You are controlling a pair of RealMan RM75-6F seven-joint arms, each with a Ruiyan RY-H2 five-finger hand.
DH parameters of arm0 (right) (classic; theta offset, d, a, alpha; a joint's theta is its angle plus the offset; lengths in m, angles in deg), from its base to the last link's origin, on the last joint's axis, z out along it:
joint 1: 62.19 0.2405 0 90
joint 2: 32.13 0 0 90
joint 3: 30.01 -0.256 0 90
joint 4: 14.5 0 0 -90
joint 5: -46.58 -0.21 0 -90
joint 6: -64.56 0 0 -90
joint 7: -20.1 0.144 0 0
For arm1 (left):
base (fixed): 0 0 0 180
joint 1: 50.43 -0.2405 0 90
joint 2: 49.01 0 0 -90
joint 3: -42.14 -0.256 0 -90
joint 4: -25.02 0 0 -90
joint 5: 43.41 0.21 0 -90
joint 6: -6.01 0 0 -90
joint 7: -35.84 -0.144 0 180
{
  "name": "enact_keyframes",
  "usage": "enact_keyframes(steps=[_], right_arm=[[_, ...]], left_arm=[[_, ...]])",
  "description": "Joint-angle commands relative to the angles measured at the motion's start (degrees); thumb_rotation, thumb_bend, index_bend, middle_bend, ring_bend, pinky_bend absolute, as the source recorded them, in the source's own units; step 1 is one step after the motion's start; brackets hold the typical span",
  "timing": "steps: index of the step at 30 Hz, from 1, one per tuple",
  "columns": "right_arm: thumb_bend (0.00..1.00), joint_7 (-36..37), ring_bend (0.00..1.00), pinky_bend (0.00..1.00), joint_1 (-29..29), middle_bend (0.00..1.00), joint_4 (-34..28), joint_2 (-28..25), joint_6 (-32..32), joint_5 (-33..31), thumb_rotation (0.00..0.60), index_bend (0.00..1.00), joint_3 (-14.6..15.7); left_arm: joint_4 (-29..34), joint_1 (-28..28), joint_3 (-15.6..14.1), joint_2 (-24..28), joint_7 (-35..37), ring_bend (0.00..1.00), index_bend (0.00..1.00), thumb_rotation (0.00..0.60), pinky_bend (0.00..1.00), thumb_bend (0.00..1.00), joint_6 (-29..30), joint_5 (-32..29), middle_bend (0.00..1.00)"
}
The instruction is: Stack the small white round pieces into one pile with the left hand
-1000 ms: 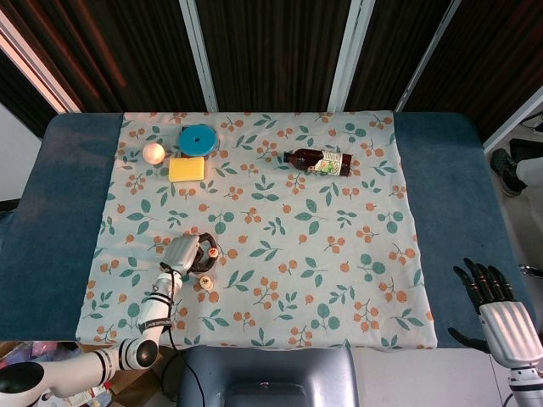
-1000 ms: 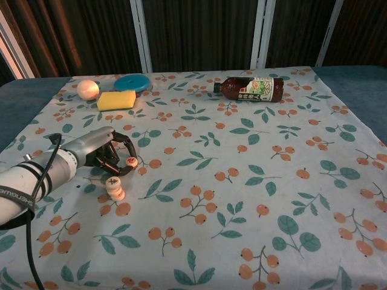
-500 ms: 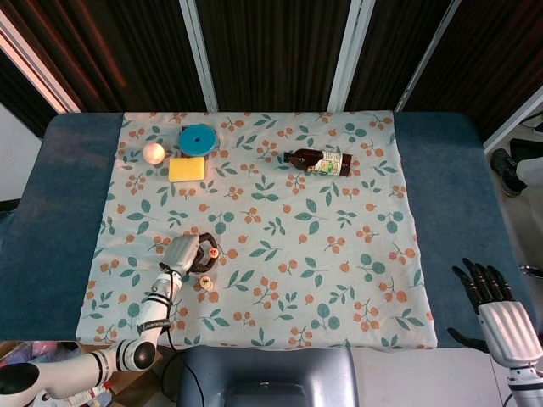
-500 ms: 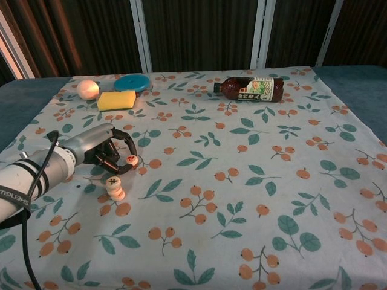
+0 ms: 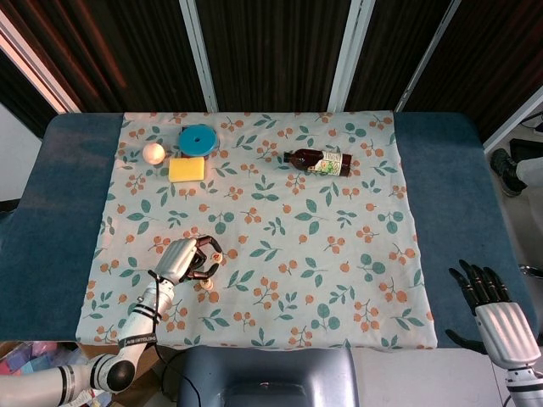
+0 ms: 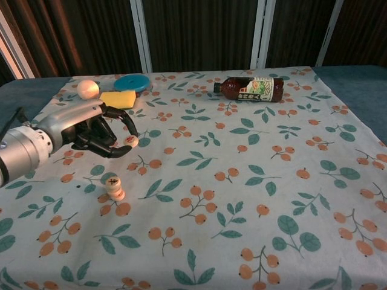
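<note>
While the silver left hand (image 6: pixel 84 130) pinches one small white round piece (image 6: pixel 129 141) above the cloth, the pile waits.
The short white stack (image 6: pixel 114 188) stands near-left; pieces look light, hard, slick: grip the rim. Right hand (image 5: pixel 492 307) idle, fingers spread.

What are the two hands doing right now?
Left hand: holding a small white round piece above the cloth.
Right hand: open, holding nothing.

Left hand (image 6: pixel 91 130) with pinched white piece (image 6: pixel 129 141) now raised off the cloth, beyond the pile (image 6: pixel 115 188).
</note>
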Motion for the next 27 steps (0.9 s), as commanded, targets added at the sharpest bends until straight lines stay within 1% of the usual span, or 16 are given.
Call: enact_keyframes(steps=[1, 6, 10, 27], right_arm=[[0.07, 0.0, 0.0, 0.0, 0.0, 0.0, 0.0, 0.0, 0.0, 0.3, 0.6, 0.0, 0.2], [0.07, 0.2, 0.0, 0.0, -0.1, 0.0, 0.0, 0.0, -0.3, 0.6, 0.6, 0.0, 0.3], [0.07, 0.6, 0.0, 0.0, -0.1, 0.0, 0.1, -0.1, -0.4, 0.6, 0.6, 0.0, 0.3], [0.07, 0.6, 0.0, 0.0, -0.2, 0.0, 0.2, 0.0, -0.7, 0.6, 0.6, 0.0, 0.3]], left_arm=[[3.0, -1.9, -2.9, 1.7, -1.6, 1.0, 0.51, 0.6, 1.0, 0.37, 2.2, 2.5, 1.0], [2.7, -2.7, -5.3, 0.9, -3.2, 1.0, 0.51, 0.6, 1.0, 0.37, 3.6, 4.1, 1.0], [1.8, -3.0, -6.1, 0.2, -3.5, 1.0, 0.5, 0.6, 1.0, 0.37, 3.9, 4.6, 1.0], [-0.7, -3.1, -6.7, 0.1, -4.0, 1.0, 0.48, 0.6, 1.0, 0.37, 2.9, 4.5, 1.0]])
